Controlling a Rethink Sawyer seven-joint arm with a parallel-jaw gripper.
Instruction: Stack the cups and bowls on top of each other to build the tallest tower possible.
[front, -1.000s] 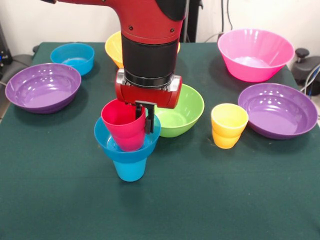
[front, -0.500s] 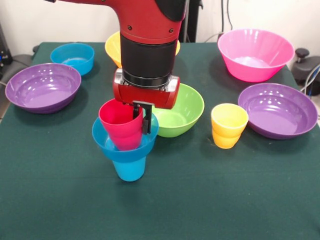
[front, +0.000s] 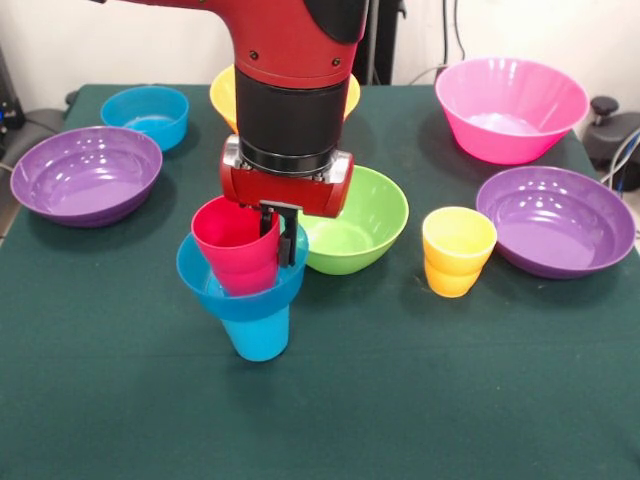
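In the front view my gripper (front: 279, 236) is shut on the right rim of the red cup (front: 233, 256). The red cup sits tilted inside a small blue bowl (front: 212, 289), which rests on the blue cup (front: 258, 336) standing on the green table (front: 420, 400); these make the tower. The blue bowl leans to the left on the cup. The yellow cup (front: 458, 250) stands alone to the right. The lime green bowl (front: 362, 222) lies just behind the tower, partly hidden by my arm.
A purple bowl (front: 85, 175) and a second small blue bowl (front: 147, 115) lie at the left. The yellow bowl (front: 224, 95) is mostly hidden behind my arm. The pink bowl (front: 510, 110) and another purple bowl (front: 555, 220) lie at the right.
My gripper has moved left and slightly up with the red cup. The blue bowl has shifted left with it, while the blue cup's base has stayed put.
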